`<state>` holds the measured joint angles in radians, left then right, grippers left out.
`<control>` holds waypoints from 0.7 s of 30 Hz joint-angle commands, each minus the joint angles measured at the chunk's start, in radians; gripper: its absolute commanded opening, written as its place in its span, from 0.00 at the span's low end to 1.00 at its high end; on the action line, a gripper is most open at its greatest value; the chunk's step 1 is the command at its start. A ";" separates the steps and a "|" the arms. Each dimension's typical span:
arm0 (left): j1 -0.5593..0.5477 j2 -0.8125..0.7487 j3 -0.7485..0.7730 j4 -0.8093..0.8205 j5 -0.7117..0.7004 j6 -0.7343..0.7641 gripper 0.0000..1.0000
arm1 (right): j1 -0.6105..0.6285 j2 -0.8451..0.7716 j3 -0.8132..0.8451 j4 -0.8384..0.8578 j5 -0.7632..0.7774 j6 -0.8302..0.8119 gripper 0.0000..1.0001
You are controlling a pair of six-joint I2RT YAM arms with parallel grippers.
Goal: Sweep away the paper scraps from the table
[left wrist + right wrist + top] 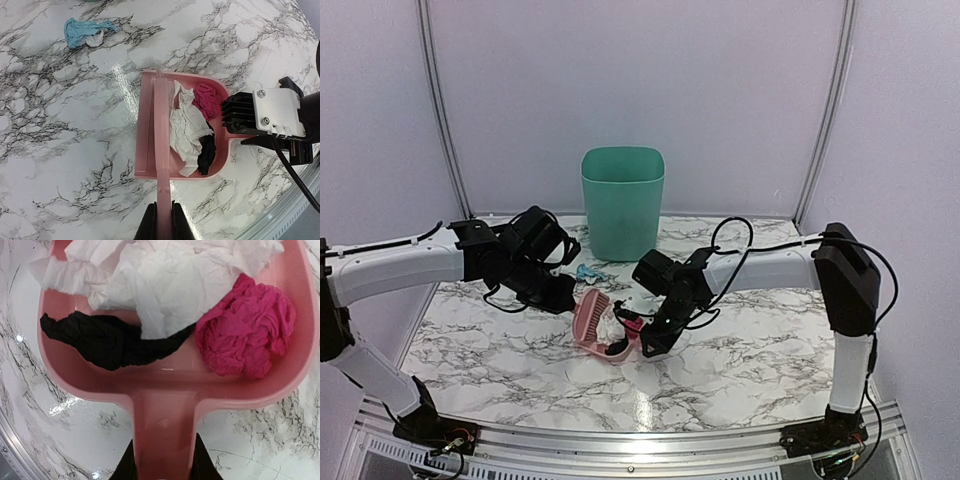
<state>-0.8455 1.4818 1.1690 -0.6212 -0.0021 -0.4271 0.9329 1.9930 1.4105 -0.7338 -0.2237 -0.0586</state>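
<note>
My right gripper is shut on the handle of the pink dustpan, which lies flat on the marble table. In the pan lie a white crumpled paper, a black scrap and a magenta scrap. My left gripper is shut on the handle of the pink brush, whose head lies across the pan's open mouth. A light blue scrap lies on the table beyond the pan; it also shows in the top view. No green scrap shows.
A green bin stands at the back middle of the table, just behind the blue scrap. The right arm's wrist is at the pan's handle side. The metal front edge runs along the near side.
</note>
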 commanded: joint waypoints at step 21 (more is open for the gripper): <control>-0.003 -0.541 -0.156 -0.121 -0.595 0.024 0.00 | -0.002 -0.131 0.025 0.225 -0.004 0.140 0.00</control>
<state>-0.8494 1.0611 1.0660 -0.6880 -0.4496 -0.3988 0.9325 1.8885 1.3304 -0.5102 -0.2317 0.0158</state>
